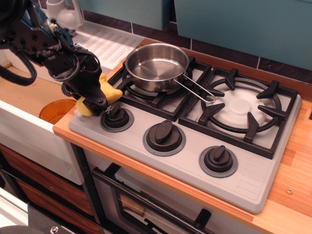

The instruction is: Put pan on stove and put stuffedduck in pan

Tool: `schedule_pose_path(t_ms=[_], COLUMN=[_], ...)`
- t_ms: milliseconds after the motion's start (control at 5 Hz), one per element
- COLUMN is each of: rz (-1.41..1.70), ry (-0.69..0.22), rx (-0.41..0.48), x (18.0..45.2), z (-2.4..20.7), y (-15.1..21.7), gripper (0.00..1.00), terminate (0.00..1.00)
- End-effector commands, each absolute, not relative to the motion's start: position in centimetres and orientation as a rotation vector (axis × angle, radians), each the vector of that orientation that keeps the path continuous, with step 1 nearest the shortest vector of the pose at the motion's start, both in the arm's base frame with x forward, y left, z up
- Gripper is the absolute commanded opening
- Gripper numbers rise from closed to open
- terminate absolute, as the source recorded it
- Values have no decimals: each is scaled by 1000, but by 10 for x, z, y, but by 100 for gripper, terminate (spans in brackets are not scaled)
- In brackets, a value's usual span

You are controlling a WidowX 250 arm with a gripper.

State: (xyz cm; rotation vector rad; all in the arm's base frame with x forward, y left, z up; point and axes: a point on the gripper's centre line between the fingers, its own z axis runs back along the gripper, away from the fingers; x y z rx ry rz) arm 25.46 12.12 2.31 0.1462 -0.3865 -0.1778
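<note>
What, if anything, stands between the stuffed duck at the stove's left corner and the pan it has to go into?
Nothing visible does. The stuffedduck sits at the gripper on the stove's front-left corner, and the pan already rests on the left burner, open and empty. Only the pan's rim and the grate edge lie between them, so the duck needs lifting over.

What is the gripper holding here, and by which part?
The gripper is down over the stuffedduck, covering its middle; whether it actually grips the toy cannot be told.
</note>
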Motion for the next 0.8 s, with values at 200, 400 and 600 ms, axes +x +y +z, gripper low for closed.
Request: schedule_pose_path(t_ms=[200, 400, 600], rz=[-186, -181, -177], ry=[-273, -255, -239], rx=[272, 268, 266], x=[260, 268, 281], z=[117, 136, 146], y=[133, 126, 114], gripper=[0, 0, 0], terminate=[0, 0, 0])
